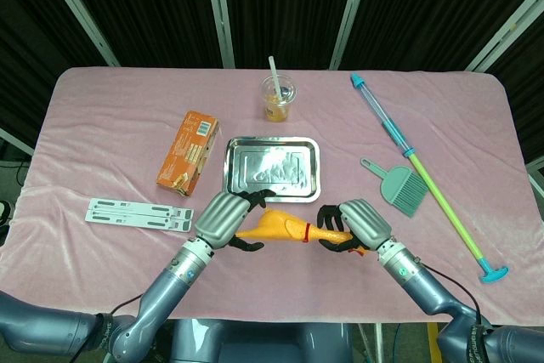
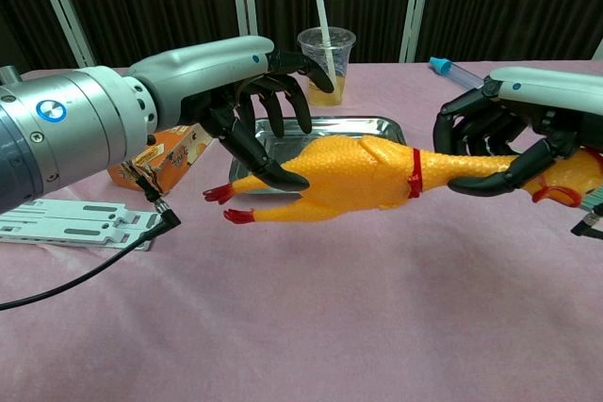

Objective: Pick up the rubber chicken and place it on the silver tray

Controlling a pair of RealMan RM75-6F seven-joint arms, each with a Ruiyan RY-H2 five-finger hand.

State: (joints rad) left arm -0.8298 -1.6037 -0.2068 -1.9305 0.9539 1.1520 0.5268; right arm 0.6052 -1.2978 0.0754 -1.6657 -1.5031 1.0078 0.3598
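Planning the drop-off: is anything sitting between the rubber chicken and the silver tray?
Nothing visible. The rubber chicken is held by the right hand just short of the silver tray, whose surface looks bare.
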